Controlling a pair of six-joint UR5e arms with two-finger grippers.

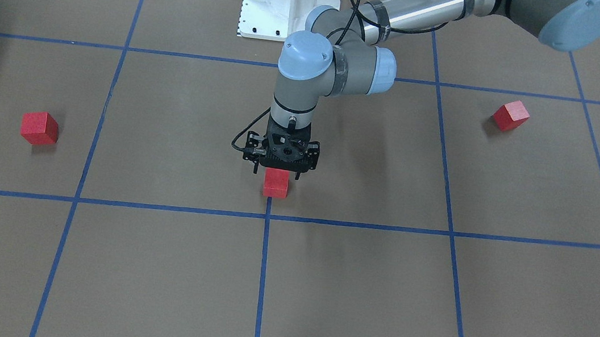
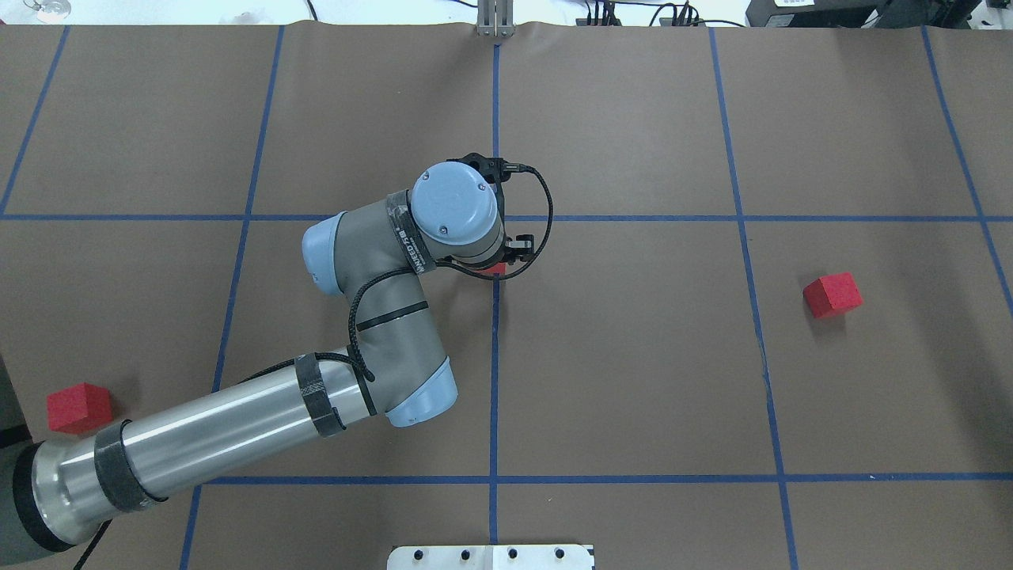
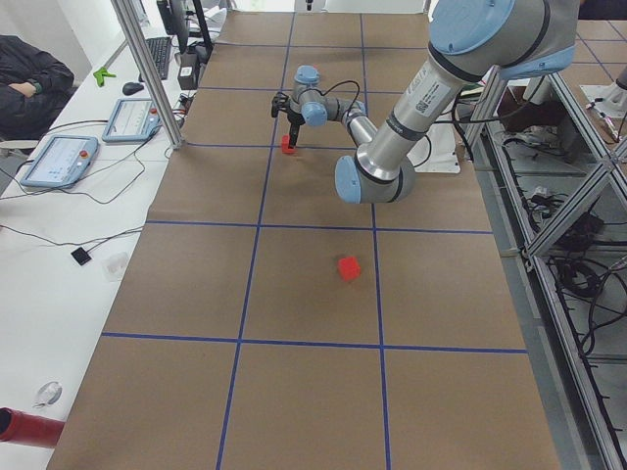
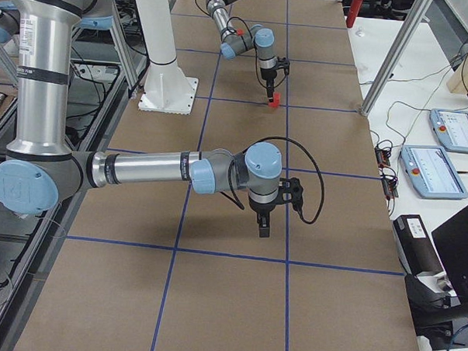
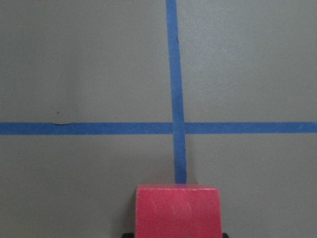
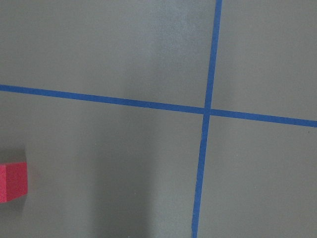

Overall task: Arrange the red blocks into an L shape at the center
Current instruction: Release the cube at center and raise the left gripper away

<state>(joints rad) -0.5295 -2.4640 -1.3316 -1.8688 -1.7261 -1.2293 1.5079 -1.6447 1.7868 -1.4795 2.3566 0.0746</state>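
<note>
Presently, in the front-facing view, a small matte red cube [image 1: 276,183] is seen on the brown matte floor [image 1: 354,289]. It sits on the vertical line of thin blue tape, just on the robot's side of the centre crossing [image 1: 268,216], and the black two-finger left gripper [image 1: 277,173] is set straight down over it. A second red cube [image 1: 39,128] and a third red cube [image 1: 511,115] lie well apart from it, out to the robot's right and left. From overhead the gripper is hidden under the grey wrist [image 2: 455,206], and only a sliver of the cube is shown beside the tape. In the exterior left view the same pairing is seen, far off and small. In the exterior right view the right gripper [image 4: 263,228] hangs above the floor near another crossing; whether its jaws are apart cannot be told. In the left wrist view dark fingertips [image 5: 128,234] are seen at both sides of the cube, but the jaws are open, not clamped on it. The step is judged to be the setting down of the first cube. It should be left flat, squared to the tape lines, and fully borne by the floor. The lift should be made straight up so that nothing is dragged, and room should be kept beside the cube for two neighbours.
</note>
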